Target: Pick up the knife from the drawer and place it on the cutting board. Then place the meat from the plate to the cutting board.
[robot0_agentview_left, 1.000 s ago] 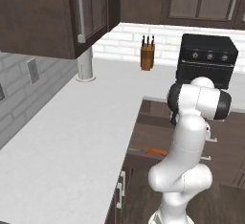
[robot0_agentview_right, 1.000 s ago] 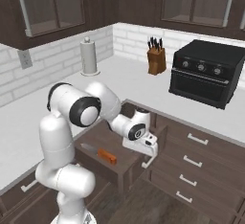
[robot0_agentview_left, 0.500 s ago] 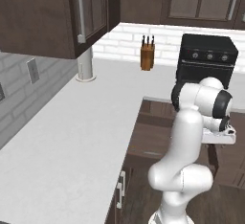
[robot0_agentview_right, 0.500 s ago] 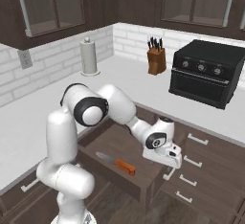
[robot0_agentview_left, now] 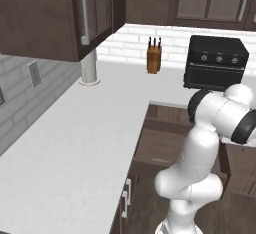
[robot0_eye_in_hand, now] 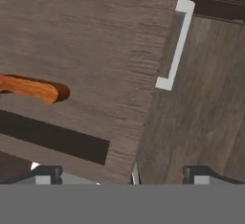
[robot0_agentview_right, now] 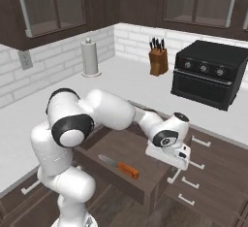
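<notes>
The dark brown drawer [robot0_agentview_right: 123, 165] stands pulled out below the counter. In it lies the knife [robot0_agentview_right: 118, 166], silver blade to the left and orange handle to the right. In the hand view its orange handle [robot0_eye_in_hand: 33, 88] shows at the left on the drawer floor. My gripper [robot0_agentview_right: 170, 156] hangs over the drawer's right front corner, to the right of the knife and apart from it. In the hand view the gripper [robot0_eye_in_hand: 123, 175] stands wide open over the drawer's front panel, with nothing between its fingertips [robot0_eye_in_hand: 45, 173]. The cutting board, the plate and the meat are out of view.
A tan knife block [robot0_agentview_right: 158, 58] and a black toaster oven [robot0_agentview_right: 208, 73] stand at the back of the white counter [robot0_agentview_left: 75, 143]. A paper towel roll [robot0_agentview_right: 90, 57] stands at the left. Closed drawers with silver handles [robot0_agentview_right: 193, 182] lie right of the open one.
Over the last second the hand swung outward and to the right, and the drawer slid further out. In the last half second the arm has swung further to the right.
</notes>
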Available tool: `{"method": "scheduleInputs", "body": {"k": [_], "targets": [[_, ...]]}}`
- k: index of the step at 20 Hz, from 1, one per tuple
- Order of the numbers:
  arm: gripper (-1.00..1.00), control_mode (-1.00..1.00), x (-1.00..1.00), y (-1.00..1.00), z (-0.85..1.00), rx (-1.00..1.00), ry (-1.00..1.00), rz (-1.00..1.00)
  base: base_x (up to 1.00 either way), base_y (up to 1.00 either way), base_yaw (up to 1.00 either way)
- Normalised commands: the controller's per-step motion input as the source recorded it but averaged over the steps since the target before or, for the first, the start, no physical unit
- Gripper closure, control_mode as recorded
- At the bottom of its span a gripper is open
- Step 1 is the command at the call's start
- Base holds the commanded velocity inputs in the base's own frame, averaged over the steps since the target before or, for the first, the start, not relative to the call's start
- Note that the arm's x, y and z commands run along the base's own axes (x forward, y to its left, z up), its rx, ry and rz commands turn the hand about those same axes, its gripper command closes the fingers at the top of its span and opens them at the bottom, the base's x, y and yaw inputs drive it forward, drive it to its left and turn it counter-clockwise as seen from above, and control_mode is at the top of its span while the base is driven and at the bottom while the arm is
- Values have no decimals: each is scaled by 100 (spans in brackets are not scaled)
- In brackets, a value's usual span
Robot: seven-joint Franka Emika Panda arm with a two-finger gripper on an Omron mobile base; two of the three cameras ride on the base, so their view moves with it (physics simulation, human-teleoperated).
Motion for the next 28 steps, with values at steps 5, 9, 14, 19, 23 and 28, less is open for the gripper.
{"method": "scheduleInputs", "body": {"k": [5,9,14,19,23,28], "targets": [[-100,-100,-46,53,53,0,-9,19,0,0,0],[-100,-100,-12,67,24,0,-6,20,0,0,0],[-100,-100,0,74,5,0,-5,23,0,0,0],[-100,-100,28,56,-1,0,-1,35,0,0,0],[-100,-100,41,17,0,0,0,24,0,0,0],[-100,-100,33,0,-11,0,-1,19,0,0,0]]}}
